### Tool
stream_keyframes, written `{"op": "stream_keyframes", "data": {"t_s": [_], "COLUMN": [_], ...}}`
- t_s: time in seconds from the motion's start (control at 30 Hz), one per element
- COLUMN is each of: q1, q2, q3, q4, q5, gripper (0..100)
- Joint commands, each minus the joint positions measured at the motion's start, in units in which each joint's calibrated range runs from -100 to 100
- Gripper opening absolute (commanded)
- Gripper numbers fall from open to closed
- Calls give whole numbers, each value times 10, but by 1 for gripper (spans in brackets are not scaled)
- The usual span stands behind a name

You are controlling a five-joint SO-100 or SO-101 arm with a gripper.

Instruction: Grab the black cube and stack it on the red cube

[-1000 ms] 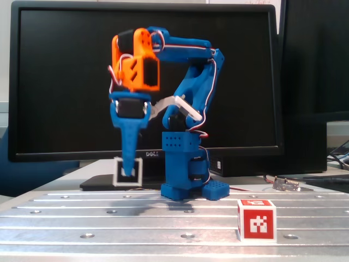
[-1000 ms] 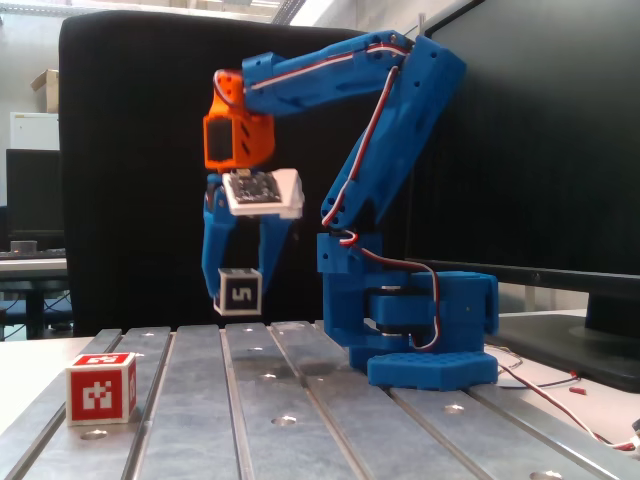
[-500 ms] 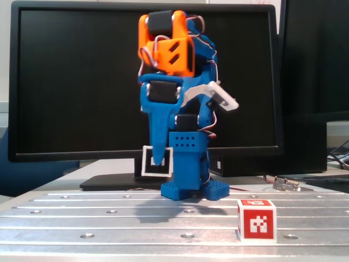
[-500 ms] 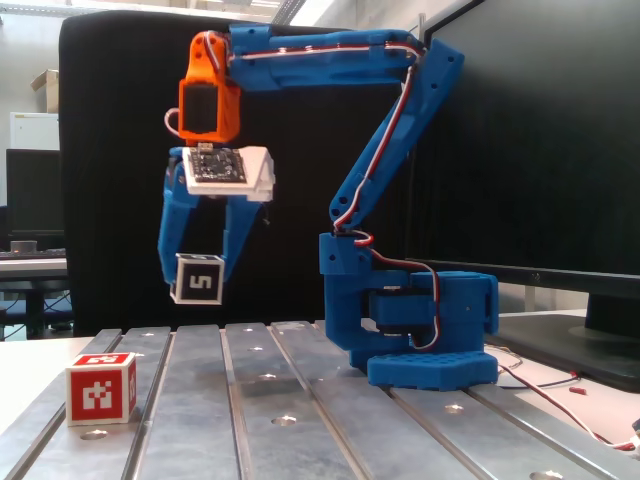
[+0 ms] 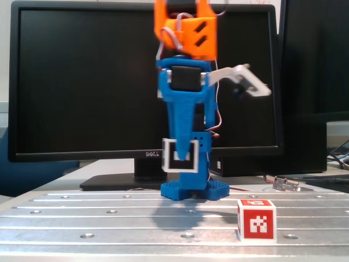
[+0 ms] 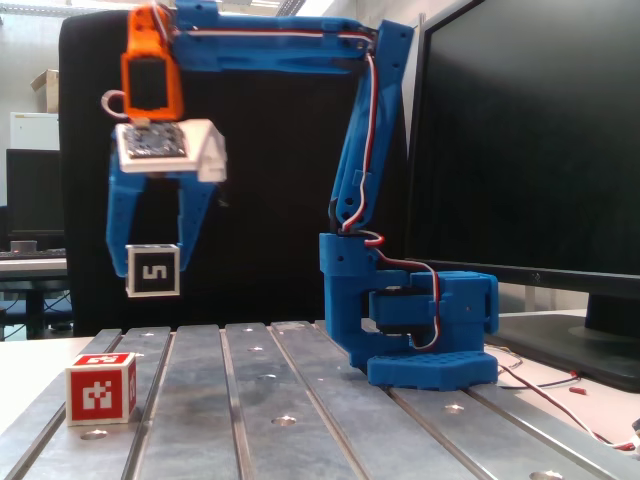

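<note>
We see the gripper (image 6: pixel 152 272) pointing straight down with its blue fingers (image 6: pixel 118 235) clamped on the black cube (image 6: pixel 153 271) — the cube sits between the fingertips, lifted clear of the metal table (image 6: pixel 300 400). The red cube (image 6: pixel 101 387) rests on the table below the fingertips and slightly to their left in one fixed view — in the other fixed view the red cube (image 5: pixel 257 219) lies lower and right of the held cube (image 5: pixel 181 155).

Two cubes: one black cube (image 6: pixel 153 270), one red cube (image 6: pixel 101 387); one arm; perhaps two monitors (image 5: pixel 142 82).
</note>
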Motion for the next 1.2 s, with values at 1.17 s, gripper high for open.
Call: {"op": "stream_keyframes", "data": {"t_s": [1.17], "q1": [-215], "q2": [99], "q3": [-76], "q4": [-65], "q5": [-206], "gripper": [16]}}
